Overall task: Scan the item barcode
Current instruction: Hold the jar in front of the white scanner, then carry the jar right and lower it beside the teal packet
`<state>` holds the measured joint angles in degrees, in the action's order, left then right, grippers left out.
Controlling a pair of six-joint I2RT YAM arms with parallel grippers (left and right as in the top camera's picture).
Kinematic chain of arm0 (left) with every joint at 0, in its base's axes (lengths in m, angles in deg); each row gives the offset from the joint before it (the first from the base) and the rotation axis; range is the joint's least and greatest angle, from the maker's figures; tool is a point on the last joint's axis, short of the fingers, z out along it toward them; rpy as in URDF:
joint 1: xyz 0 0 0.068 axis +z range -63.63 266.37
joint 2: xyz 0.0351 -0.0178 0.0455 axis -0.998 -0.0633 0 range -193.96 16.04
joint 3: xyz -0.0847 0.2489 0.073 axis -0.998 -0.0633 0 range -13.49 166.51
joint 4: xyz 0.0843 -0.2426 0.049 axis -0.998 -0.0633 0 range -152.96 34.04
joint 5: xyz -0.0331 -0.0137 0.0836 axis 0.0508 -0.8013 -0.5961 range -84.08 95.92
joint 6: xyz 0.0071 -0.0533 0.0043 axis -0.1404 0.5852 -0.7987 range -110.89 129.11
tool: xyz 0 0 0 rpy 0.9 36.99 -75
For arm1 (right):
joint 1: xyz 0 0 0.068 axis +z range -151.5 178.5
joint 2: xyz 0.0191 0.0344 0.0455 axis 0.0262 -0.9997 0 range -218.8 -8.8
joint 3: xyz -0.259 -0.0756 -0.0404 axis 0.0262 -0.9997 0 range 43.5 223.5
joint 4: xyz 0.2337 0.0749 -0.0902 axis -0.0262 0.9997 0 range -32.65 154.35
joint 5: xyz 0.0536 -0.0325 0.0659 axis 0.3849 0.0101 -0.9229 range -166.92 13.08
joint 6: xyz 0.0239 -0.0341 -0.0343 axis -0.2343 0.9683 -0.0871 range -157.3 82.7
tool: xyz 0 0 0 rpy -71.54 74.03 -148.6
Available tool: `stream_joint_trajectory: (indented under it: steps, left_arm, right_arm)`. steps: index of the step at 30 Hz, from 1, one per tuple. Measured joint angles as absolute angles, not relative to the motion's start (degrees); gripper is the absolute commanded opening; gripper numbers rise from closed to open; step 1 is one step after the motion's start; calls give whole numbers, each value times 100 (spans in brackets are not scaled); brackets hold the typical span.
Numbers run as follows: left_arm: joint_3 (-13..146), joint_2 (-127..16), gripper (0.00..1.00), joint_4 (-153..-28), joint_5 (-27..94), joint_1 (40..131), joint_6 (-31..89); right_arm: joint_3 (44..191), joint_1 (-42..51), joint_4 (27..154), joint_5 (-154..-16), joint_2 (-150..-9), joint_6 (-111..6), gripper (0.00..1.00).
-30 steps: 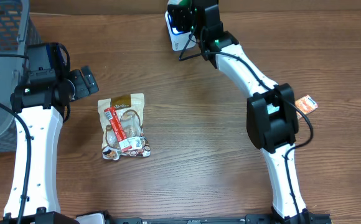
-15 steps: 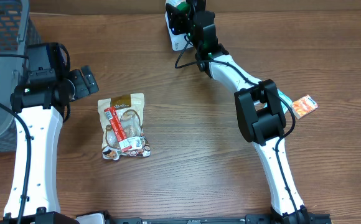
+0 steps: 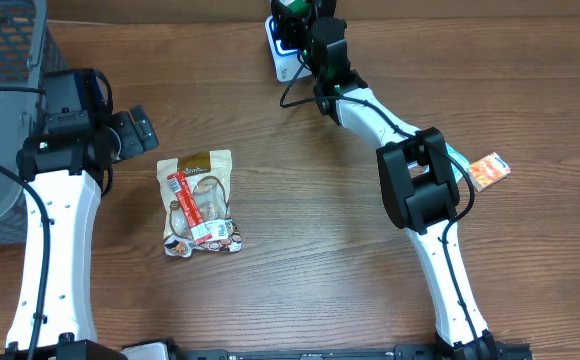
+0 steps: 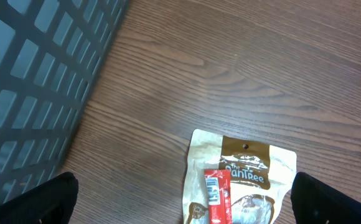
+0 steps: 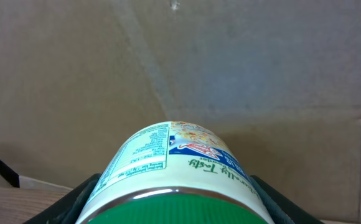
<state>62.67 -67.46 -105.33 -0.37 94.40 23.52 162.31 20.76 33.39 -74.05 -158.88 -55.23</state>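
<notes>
Right end effector (image 3: 306,22): clamped on the container (image 5: 171,168), its 2 dark fingers (image 5: 86,194) pressing the sides just below the rim.
Container: a round tub with a green lid and a white printed label (nutrition panel on the left, blue and red artwork on the right), held on its side with the lid toward the wrist camera.
Container's place: at the far edge of the counter (image 3: 310,240), raised off the wood, directly over the scanner (image 3: 282,52).
Scanner: a small white unit with a blue glow on its face, standing at the back of the counter.
Behind the container: a brown cardboard wall (image 5: 243,68) with a crease running across it.
Left end effector (image 3: 138,130): fingers spread wide apart, holding nothing, hovering over bare wood.
Below the left end effector: a tan pouch (image 4: 246,165) lying flat, with a red bar (image 4: 216,196) on top of it.
Beside the left arm: a grey mesh basket (image 4: 37,74) at the counter's left edge.
Right side of the counter: an orange packet (image 3: 490,169), well apart from the pouch.
</notes>
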Motion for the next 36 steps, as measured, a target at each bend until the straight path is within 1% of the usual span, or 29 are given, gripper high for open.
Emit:
stream_joint_trajectory:
  steps: [3, 5, 7, 9, 11, 15, 18, 19, 21, 25, 26, 30, 31, 36]
  left_arm:
    - [6267, -6746, 100, -10533, -35, 9440, 2352]
    - [6267, -6746, 100, -10531, -37, 9440, 2352]
    - [6267, -6746, 100, -10531, -37, 9440, 2350]
    - [6267, -6746, 100, -10533, -37, 9440, 2352]
    - [6267, -6746, 100, -10531, -37, 9440, 2352]
    - [6267, -6746, 100, -10533, -37, 9440, 2352]
    - [6269, -6746, 100, -10528, -35, 9440, 2350]
    - [6269, -6746, 100, -10531, -37, 9440, 2350]
    - [6269, -6746, 100, -10526, -37, 9440, 2350]
    - [6269, -6746, 100, -10535, -37, 9440, 2352]
    - [6269, -6746, 100, -10531, -37, 9440, 2352]
    - [6269, -6746, 100, -10533, -37, 9440, 2352]
    - [6269, -6746, 100, -10537, -35, 9440, 2352]
    - [6274, -6746, 100, -10537, -37, 9440, 2352]
  right_arm:
    - [16229, 2072, 3207, -7390, -15888, -5670, 4]
    - [16229, 2061, 2709, -7503, -15908, -5788, 3]
    - [16231, 2039, 2486, -7667, -15888, -5834, 4]
    - [16231, 2004, 2644, -7921, -15776, -5871, 4]
    - [16231, 1967, 3089, -8058, -15584, -5893, 4]
    - [16222, 1895, 4418, -8194, -14882, -5930, 4]
    - [16218, 1827, 5983, -8264, -13912, -5956, 4]
    - [16224, 1803, 6261, -8266, -13676, -5956, 4]
    - [16229, 1750, 7284, -8275, -13025, -5960, 4]
    - [16307, 1652, 8908, -8290, -12102, -5958, 4]
    - [16353, 1635, 9631, -8290, -11927, -5960, 4]
    - [16288, 1621, 12073, -8292, -11901, -5960, 4]
    - [16275, 1621, 12464, -8288, -11967, -5960, 4]
    - [16261, 1621, 13554, -8253, -12170, -5860, 4]
